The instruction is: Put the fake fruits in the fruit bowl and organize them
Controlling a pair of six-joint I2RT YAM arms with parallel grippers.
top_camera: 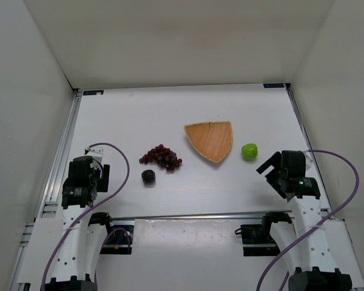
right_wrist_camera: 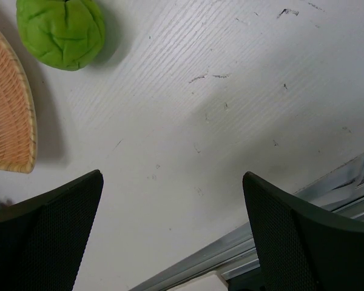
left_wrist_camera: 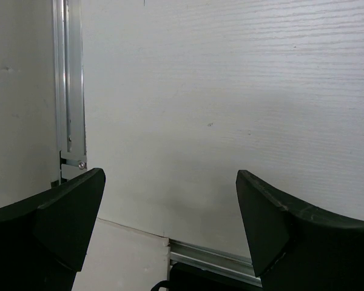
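Observation:
The tan woven fruit bowl (top_camera: 210, 139) lies empty at the table's middle. The green fruit (top_camera: 249, 151) sits on the table just right of it. The dark red grape bunch (top_camera: 161, 157) lies left of the bowl, and the small blackish-purple fruit (top_camera: 148, 176) sits just in front of the grapes. My right gripper (top_camera: 269, 173) is open and empty, in front and right of the green fruit. The right wrist view shows the green fruit (right_wrist_camera: 61, 31) and the bowl's rim (right_wrist_camera: 24, 115) ahead of its jaws (right_wrist_camera: 173, 200). My left gripper (top_camera: 97, 159) is open and empty at the left edge (left_wrist_camera: 170, 203).
Aluminium rails run along the left side (top_camera: 64, 151), the right side (top_camera: 300, 130) and the front (top_camera: 194, 216) of the white table. White walls enclose the table on three sides. Purple cables loop from both arms.

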